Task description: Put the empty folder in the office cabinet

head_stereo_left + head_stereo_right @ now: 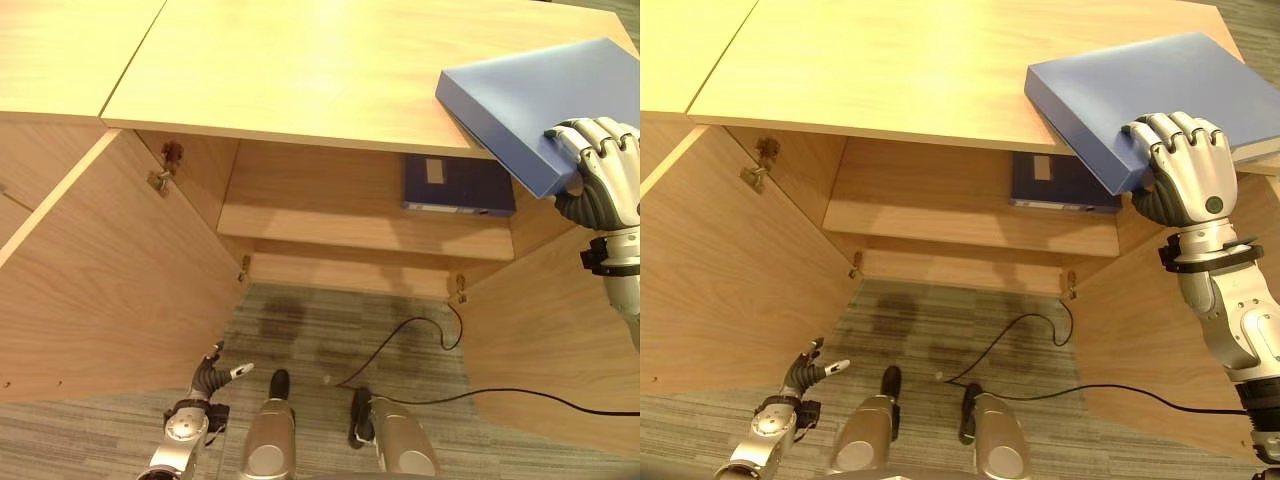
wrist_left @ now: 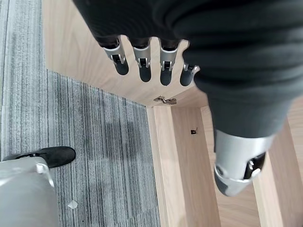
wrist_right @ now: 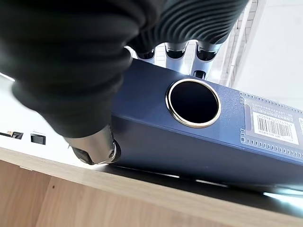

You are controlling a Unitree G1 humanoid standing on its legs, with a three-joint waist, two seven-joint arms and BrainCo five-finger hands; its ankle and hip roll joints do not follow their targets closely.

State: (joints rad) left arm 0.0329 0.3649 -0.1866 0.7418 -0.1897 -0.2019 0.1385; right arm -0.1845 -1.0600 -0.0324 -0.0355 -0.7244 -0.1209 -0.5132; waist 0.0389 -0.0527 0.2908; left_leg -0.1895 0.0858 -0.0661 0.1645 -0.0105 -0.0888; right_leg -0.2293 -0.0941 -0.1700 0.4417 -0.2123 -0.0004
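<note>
Wood cabinet [image 1: 330,60]: pale oak fills the upper half of the head views; both doors stand swung out, one at the lower left [image 1: 100,270], one at the lower right [image 1: 545,330], leaving the inside open at centre frame.
Shelf [image 1: 350,222]: one board across the middle of the opening; free space lies along its left and centre.
Blue folder [image 1: 1130,95]: the task's thing, upper right of the frame, lying on the cabinet top with its near corner jutting past the front edge.
Stored binder [image 1: 457,184]: dark blue, already lying at the right end of the shelf, directly below the overhanging corner.
Right hand [image 1: 1185,165]: not yet closed on the folder's spine end, fingers curled over the top face and thumb under; the wrist view shows the spine's ring hole [image 3: 193,102] just past the fingers.
Left hand [image 1: 215,376]: low at the lower left, fingers relaxed and straight, holding nothing, close to the left door.
Risk, slip: the hold will sit on one corner only, so I judge the folder could pivot or drop once it leaves the top.
Risk, collision: bringing it down and in may catch the top's front edge, the right door or the stored binder.
Risk, fit: aiming right crowds the binder; the left of the shelf looks safer.
</note>
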